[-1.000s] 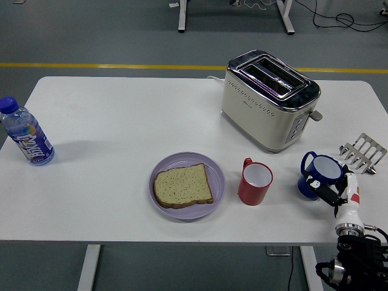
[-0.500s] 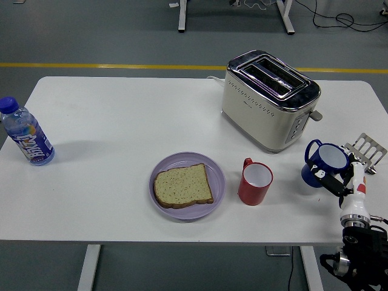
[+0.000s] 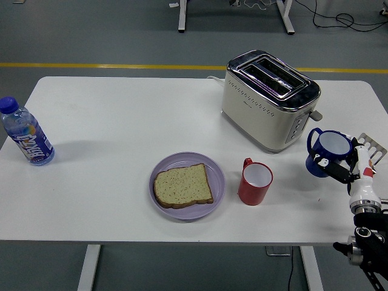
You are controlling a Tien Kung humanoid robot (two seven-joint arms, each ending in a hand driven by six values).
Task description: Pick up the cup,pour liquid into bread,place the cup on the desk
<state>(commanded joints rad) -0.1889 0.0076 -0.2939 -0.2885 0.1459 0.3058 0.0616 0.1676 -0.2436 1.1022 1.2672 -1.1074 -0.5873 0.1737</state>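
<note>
The robot's right hand (image 3: pixel 344 170), entering at the lower right corner just right of the red mug (image 3: pixel 254 181), has its fingers curled round the blue cup (image 3: pixel 326 153), which it holds near upright with its handle turned toward the toaster (image 3: pixel 270 99); whether the cup's base is clear of the white table (image 3: pixel 121 121) cannot be told. The job in hand looks to be carrying the cup to just in front of the toaster, by its right end, and it would go best kept level until it is there; the bread (image 3: pixel 182 185) lies on a purple plate (image 3: pixel 215 170) just left of the mug. Behind the mug stands the toaster; a water bottle (image 3: pixel 25 133) stands far to the mug's left. The left hand is out of view.
</note>
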